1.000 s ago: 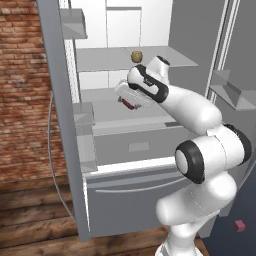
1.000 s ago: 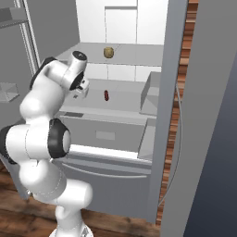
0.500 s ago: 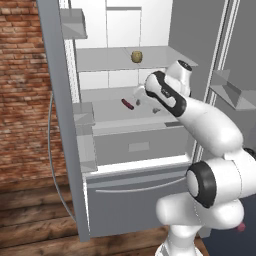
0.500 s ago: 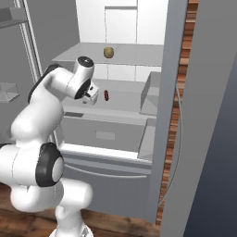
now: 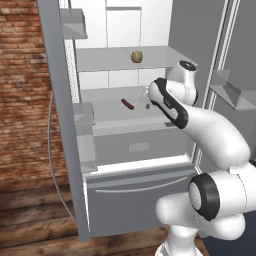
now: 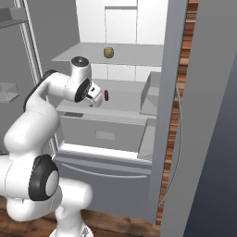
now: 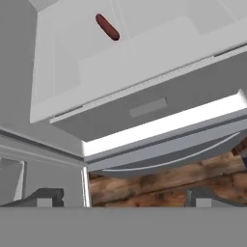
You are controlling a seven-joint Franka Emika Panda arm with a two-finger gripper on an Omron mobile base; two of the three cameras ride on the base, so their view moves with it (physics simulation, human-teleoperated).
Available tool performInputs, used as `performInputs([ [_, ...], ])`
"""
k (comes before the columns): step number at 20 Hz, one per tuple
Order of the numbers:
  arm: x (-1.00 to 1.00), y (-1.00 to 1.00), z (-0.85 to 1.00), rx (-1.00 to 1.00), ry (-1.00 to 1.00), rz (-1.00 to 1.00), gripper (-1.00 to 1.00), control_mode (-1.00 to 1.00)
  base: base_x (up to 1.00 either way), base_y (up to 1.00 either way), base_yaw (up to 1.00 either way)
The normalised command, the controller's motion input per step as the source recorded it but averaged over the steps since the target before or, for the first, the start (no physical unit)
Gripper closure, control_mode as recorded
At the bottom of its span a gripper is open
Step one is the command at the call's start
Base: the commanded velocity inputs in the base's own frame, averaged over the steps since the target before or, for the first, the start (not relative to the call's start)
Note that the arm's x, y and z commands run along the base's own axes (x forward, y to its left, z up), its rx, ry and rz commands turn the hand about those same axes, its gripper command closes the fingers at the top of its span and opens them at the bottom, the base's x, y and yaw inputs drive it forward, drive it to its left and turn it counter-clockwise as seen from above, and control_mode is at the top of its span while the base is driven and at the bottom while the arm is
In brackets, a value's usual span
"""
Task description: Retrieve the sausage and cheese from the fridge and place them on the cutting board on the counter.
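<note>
The fridge (image 5: 56, 115) stands open. The sausage (image 5: 127, 104) (image 6: 107, 95), a dark red link, lies on the middle shelf, and it also sits near the top of the hand view (image 7: 107, 27). The cheese (image 5: 136, 56) (image 6: 109, 52), a tan lump, rests on the shelf above. My gripper (image 5: 148, 101) (image 6: 94, 100) (image 7: 123, 198) hovers at the front of the middle shelf, short of the sausage, open with nothing between its fingers. The cutting board and the counter are out of view.
A grey drawer (image 5: 139, 146) sits under the middle shelf, with the freezer drawer (image 6: 104, 178) below it. Door bins (image 5: 82, 114) (image 6: 150, 92) jut out on both sides. A brick wall (image 5: 22, 95) stands to the left. The floor (image 5: 30, 225) is wood.
The arm has stretched forward and edged the hand, already at the front of the middle shelf, a little nearer the sausage. The gripper has stayed open.
</note>
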Motion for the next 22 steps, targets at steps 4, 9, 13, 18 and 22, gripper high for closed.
performInputs([
  [4, -0.02, -0.1, 0.26, -0.12, 0.0, 0.0, -1.0, -1.0, 0.0, 0.0, 0.0],
  [9, -0.08, -0.11, 0.3, -0.07, -0.02, 0.0, -1.0, -1.0, 0.0, 0.0, 0.0],
  [13, -0.22, -0.14, 0.34, -0.05, -0.09, 0.0, -1.0, -1.0, 0.0, 0.0, 0.0],
  [18, -0.27, -0.09, 0.24, -0.02, -0.15, 0.0, -1.0, -1.0, 0.0, 0.0, 0.0],
  [22, -0.28, -0.1, 0.24, 0.0, -0.25, 0.0, -1.0, -1.0, 0.0, 0.0, 0.0],
])
